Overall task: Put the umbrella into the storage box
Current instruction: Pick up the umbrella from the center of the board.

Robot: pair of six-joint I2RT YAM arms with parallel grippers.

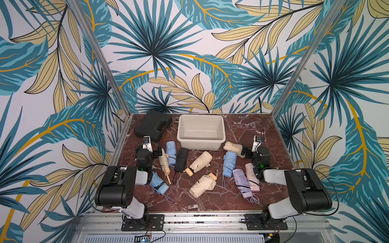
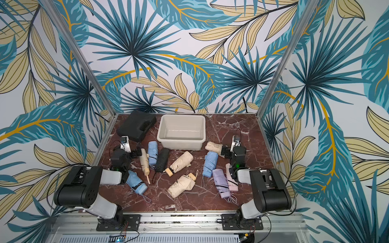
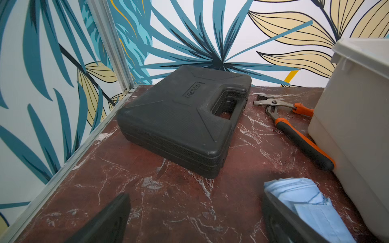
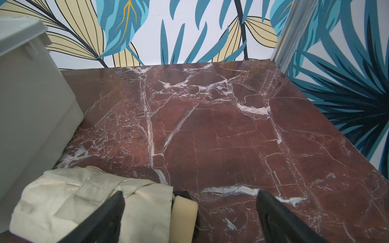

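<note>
- Our left gripper (image 3: 195,227) has its fingers apart, with a blue umbrella (image 3: 299,195) just beside one.
- Our right gripper (image 4: 189,223) has its fingers apart, with a beige umbrella (image 4: 69,195) beside one.
- We see the box (image 1: 200,144) beyond both.

This is a robot test cell in a lab, not anyone's home. The leafy wall panels (image 1: 189,42) are flat printed sheets held between bare aluminium posts (image 1: 99,56). The red marble-look tabletop (image 1: 248,130) ends at an aluminium rail (image 1: 202,218). A left arm (image 1: 117,185) and a right arm (image 1: 305,189) are bolted to that rail on black base plates (image 1: 143,222), with thin cables (image 1: 338,196) looping loose. Folded umbrellas (image 1: 201,162) lie scattered across the top, near a black tool case (image 1: 152,125) and pliers (image 3: 294,124).
</note>
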